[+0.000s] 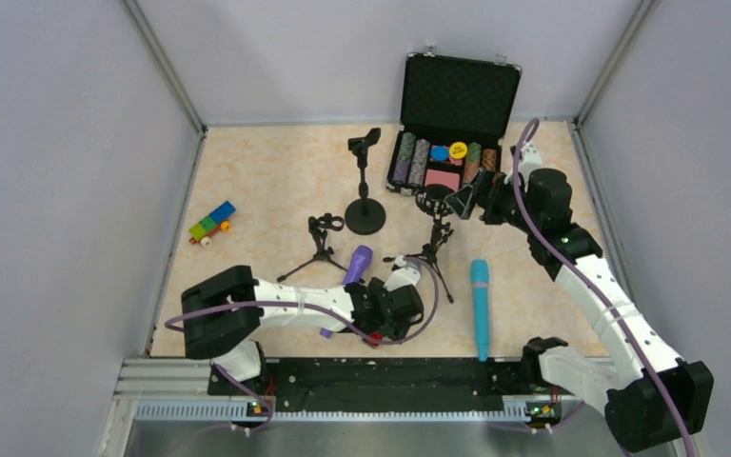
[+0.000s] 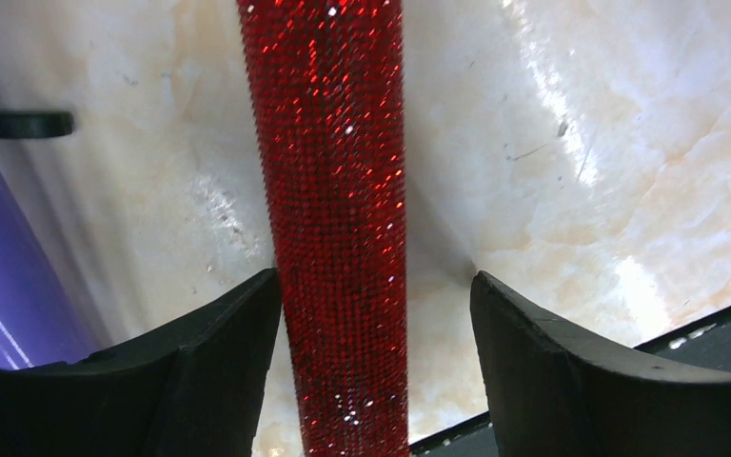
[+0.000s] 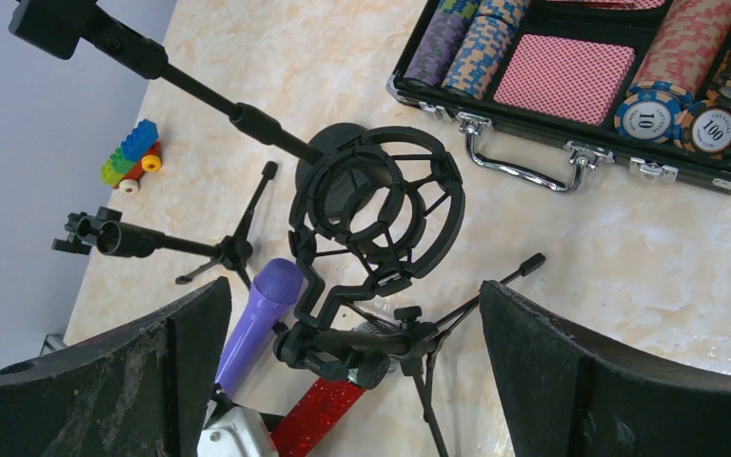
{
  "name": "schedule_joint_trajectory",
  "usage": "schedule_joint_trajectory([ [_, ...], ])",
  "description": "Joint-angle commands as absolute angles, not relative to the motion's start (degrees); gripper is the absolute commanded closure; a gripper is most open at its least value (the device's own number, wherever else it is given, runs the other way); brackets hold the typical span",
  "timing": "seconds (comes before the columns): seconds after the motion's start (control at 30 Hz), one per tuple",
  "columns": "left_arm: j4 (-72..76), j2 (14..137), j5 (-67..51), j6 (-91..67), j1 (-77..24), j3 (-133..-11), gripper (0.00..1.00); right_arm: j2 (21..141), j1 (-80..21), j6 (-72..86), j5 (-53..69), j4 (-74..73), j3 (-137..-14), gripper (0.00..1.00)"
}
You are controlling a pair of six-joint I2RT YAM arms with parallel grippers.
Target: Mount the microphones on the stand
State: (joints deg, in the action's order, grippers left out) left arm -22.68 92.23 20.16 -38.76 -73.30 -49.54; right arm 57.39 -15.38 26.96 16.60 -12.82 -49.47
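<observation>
While my left claw (image 2: 376, 278) hangs released around the red microphone (image 2: 338, 143), my right claw (image 3: 354, 288) gapes over the marbled counter (image 1: 266, 171), grey walls (image 1: 57, 143) around.

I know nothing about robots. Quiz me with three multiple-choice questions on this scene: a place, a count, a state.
1. Where is the teal microphone? A) in the chip case B) flat on the table C) in a stand
2. How many microphone stands are there? A) one B) five C) three
3. How are the left fingers at the red microphone? A) open, one each side B) shut beneath it C) far away
1 B, it lies on the table; 2 C, a round-base stand, small tripod and shock-mount tripod; 3 A, a gap shows beside one finger.
</observation>
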Motion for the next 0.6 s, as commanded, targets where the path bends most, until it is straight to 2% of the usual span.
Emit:
schedule_joint_trajectory([
  [0.0,-24.6,96.3,20.2,-37.5,-72.8,-52.5,0.26,57.5,-16.1,26.1,17.1,-11.0,-49.9,0.01],
  [0.1,-25.7,97.6,19.3,-36.7,-72.6,-53.1,0.36,57.9,-16.1,25.9,17.4,-11.2,-50.1,0.01],
  [0.33,-26.8,96.3,18.6,-36.2,-72.5,-51.9,1.0,58.0,-16.1,25.9,17.7,-11.2,-50.1,0.01],
  [0.57,-26.6,91.6,17.8,-34.5,-72.5,-51.0,1.0,57.7,-16.1,26.1,17.9,-11.3,-50.0,0.01],
])
